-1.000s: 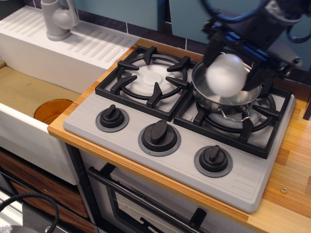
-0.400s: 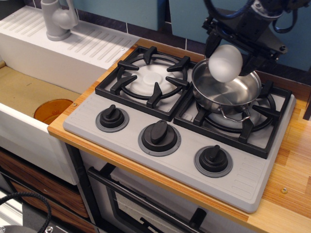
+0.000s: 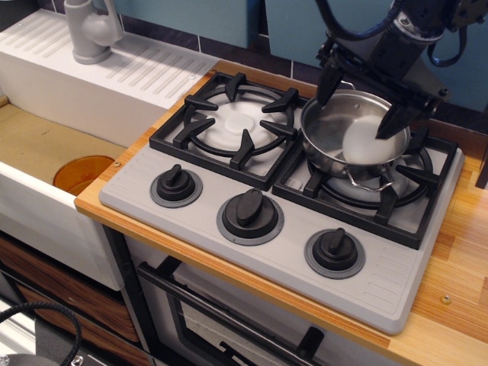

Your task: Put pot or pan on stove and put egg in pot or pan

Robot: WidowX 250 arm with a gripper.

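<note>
The shiny steel pot [image 3: 329,136] stands on the right burner of the grey stove [image 3: 267,252]. The white egg [image 3: 366,142] lies inside the pot, toward its right side. My gripper [image 3: 360,101] hangs just above the pot with its black fingers [image 3: 328,82] spread wide, one at the pot's back-left rim and one beside the egg. It is open and holds nothing. The pot's wire loop handle [image 3: 367,183] points toward the front.
The left burner [image 3: 232,122] with its pale cap is bare. Three black knobs [image 3: 250,210] line the stove's front. A white sink unit with a grey tap [image 3: 91,30] stands at the left, an orange drain [image 3: 82,174] below it. Wooden counter [image 3: 457,252] runs along the right.
The egg was between the fingers above the pot; now it lies in the pot. The gripper has opened and come down slightly toward the back.
</note>
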